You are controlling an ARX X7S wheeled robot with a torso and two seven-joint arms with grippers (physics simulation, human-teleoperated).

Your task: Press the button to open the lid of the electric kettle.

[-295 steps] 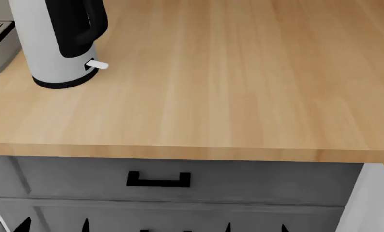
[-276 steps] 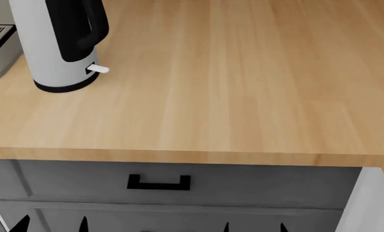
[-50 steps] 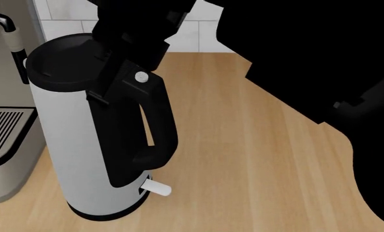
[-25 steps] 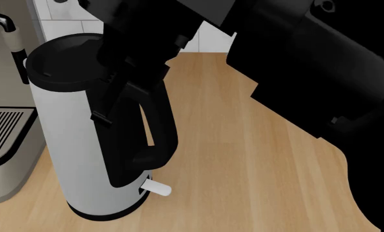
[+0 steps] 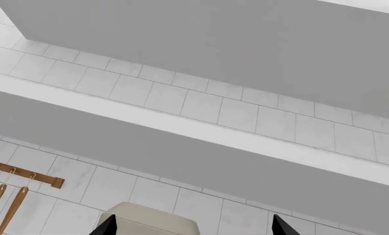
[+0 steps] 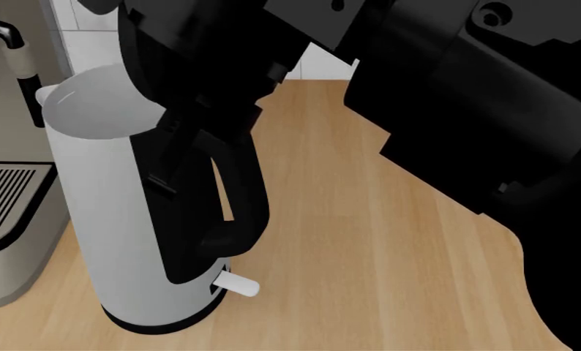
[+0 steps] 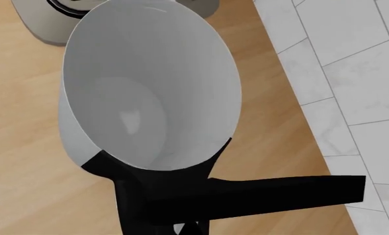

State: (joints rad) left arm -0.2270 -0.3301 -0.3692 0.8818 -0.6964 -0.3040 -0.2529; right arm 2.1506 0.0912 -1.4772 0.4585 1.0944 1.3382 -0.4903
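The white electric kettle [image 6: 100,219] stands on the wooden counter with its black loop handle [image 6: 240,212] facing right. Its mouth is uncovered and shows the white inside [image 7: 149,98]. The black lid [image 7: 279,192] stands swung up, seen edge-on in the right wrist view; in the head view it is lost against my dark arm. My right gripper [image 6: 186,139] is shut and pressed down on the handle's top, and its tips show in the right wrist view [image 7: 193,228]. My left gripper [image 5: 193,229] is open, empty and points at the tiled wall.
A grey-beige coffee machine [image 6: 3,241] with a steam wand [image 6: 19,62] stands just left of the kettle. A white switch lever [image 6: 237,285] sticks out at the kettle's base. My right arm [image 6: 466,110] covers the upper right. Wooden utensils [image 5: 5,200] hang on the wall.
The black lid that covered the kettle has sprung open, and the white inside now shows. My right gripper has pushed down onto the top of the handle.
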